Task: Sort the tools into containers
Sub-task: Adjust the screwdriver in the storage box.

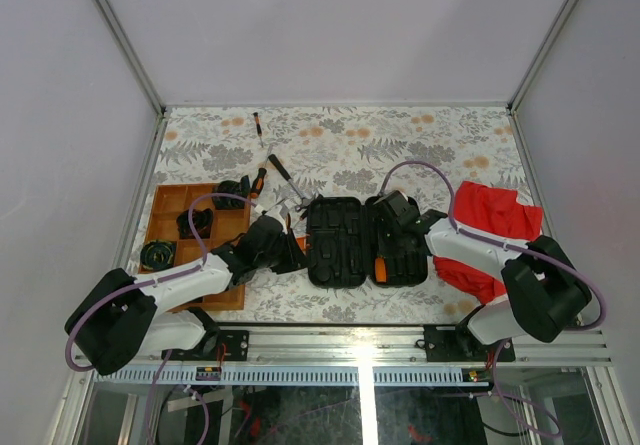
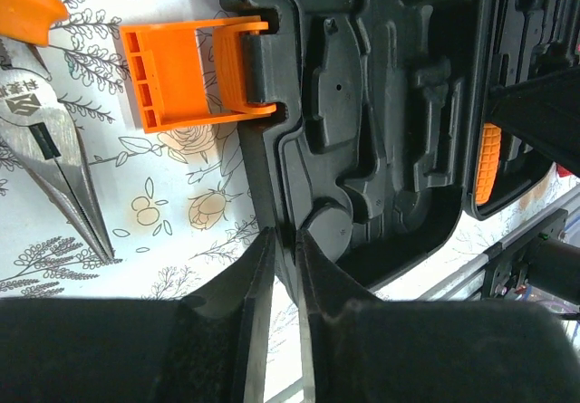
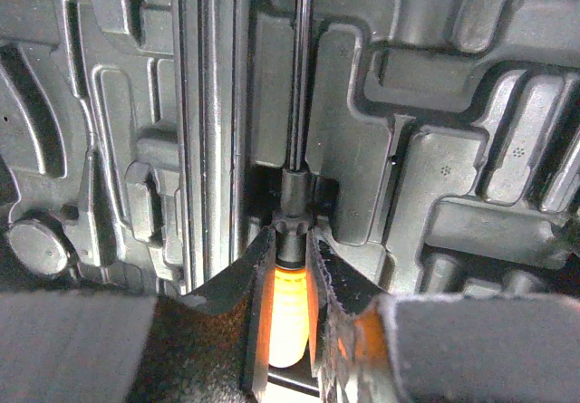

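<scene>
The black tool case (image 1: 335, 240) lies open on the table, both moulded halves facing up, its orange latch (image 2: 195, 72) sticking out to the left. My left gripper (image 1: 300, 255) (image 2: 284, 244) is shut on the left rim of the case (image 2: 362, 131). My right gripper (image 1: 386, 255) (image 3: 290, 240) is shut on the orange handle of a screwdriver (image 3: 290, 317), which lies in a slot beside the hinge. Long-nose pliers (image 2: 54, 158) lie on the cloth left of the case. The wooden tray (image 1: 170, 203) stands at the left.
A slim hammer (image 1: 283, 175), an orange-and-black tool (image 1: 257, 183) and a tiny driver (image 1: 258, 125) lie behind the tray and case. Black round items (image 1: 158, 255) sit in the tray. A red cloth (image 1: 490, 215) lies at the right, under my right arm.
</scene>
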Robot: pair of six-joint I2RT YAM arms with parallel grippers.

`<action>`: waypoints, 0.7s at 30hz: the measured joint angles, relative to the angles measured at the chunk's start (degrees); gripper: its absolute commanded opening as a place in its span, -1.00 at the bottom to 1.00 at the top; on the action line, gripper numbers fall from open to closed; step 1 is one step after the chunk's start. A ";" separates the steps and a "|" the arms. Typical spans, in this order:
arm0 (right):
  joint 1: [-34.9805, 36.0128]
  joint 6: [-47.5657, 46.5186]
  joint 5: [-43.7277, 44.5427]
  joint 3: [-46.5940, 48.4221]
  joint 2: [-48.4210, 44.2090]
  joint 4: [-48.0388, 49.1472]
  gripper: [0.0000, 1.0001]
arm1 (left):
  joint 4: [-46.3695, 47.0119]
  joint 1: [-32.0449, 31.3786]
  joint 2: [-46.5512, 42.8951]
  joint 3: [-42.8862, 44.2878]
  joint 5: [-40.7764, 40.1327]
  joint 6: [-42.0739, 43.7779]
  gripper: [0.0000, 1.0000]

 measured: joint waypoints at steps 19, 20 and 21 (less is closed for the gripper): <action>-0.74 0.68 -1.73 0.85 3.72 -1.09 -1.00 | -0.72 -2.03 -0.09 0.68 -1.49 0.31 -1.00; -0.74 0.85 -1.73 0.85 3.78 -1.09 -1.00 | -0.70 -2.08 -0.04 0.70 -1.55 0.31 -1.00; -0.74 0.98 -1.70 0.87 4.04 -1.22 -0.99 | -0.70 -2.12 0.07 0.74 -1.55 0.31 -1.00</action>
